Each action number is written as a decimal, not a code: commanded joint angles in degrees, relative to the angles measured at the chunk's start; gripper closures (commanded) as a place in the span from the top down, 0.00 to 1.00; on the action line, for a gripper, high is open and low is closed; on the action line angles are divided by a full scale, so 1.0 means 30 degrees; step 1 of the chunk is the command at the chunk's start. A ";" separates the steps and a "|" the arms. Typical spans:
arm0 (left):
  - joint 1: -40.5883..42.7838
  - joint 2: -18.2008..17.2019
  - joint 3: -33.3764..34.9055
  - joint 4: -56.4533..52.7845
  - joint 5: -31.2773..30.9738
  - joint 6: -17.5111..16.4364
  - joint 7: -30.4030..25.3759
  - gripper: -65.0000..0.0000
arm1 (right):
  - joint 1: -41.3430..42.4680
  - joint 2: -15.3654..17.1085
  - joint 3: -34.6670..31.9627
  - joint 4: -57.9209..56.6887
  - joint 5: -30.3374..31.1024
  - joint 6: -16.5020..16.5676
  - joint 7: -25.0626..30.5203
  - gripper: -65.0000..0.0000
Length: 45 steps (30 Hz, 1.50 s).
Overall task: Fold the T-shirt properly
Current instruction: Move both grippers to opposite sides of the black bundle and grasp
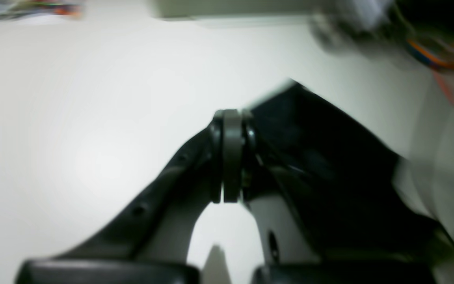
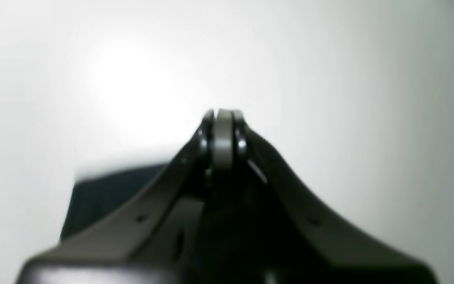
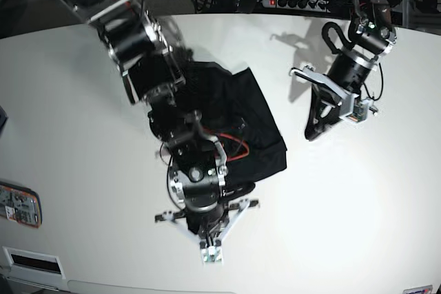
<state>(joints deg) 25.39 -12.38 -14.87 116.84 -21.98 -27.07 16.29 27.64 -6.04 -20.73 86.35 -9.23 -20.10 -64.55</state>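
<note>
Both claws are seen pressed together, with nothing pinched between the fingers. Left claw (image 1: 227,157) is held above the white surface (image 3: 358,225), just beside an edge of the T-shirt (image 3: 241,122) — whether the cloth is touched cannot be told. Right claw (image 2: 223,138) is pointed at bare surface, with a corner of the black cloth behind it. In the base view the T-shirt is lying bunched near the middle of the surface, partly hidden under the right arm (image 3: 158,87).
</note>
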 commanded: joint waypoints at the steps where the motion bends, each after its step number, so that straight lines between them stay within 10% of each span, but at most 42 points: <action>1: -0.0477 -0.0107 0.0342 0.0249 -0.0132 0.0100 0.0532 0.00 | 0.0560 -0.0110 0.0039 -0.0577 0.0075 0.0091 -0.0123 0.00; 12: -0.2411 0.5461 0.0958 -0.0689 0.6051 0.0100 0.5514 0.00 | 0.0824 -0.0227 0.0273 -0.4035 0.0104 0.6186 0.0199 0.00; 21: -0.2499 0.5461 0.1251 -0.4176 0.7458 0.0100 0.5484 0.00 | 0.0853 -0.0198 0.4141 -0.7493 0.0104 1.0260 0.1694 0.00; 32: -0.4726 0.3321 0.1192 -0.7810 0.7340 0.0100 0.5455 0.00 | 0.0648 0.0036 0.4962 -0.7815 0.0045 1.0816 0.1870 0.00; 45: -1.0059 0.3497 0.2892 -1.3905 0.7487 0.0100 0.5367 0.00 | -0.3454 0.3084 0.4932 -0.3683 0.0045 1.0816 0.0639 0.00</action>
<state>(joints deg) -4.01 -1.96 -6.52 75.05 -0.05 -26.57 30.44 15.92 3.14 -6.13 74.15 -9.17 12.47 -63.33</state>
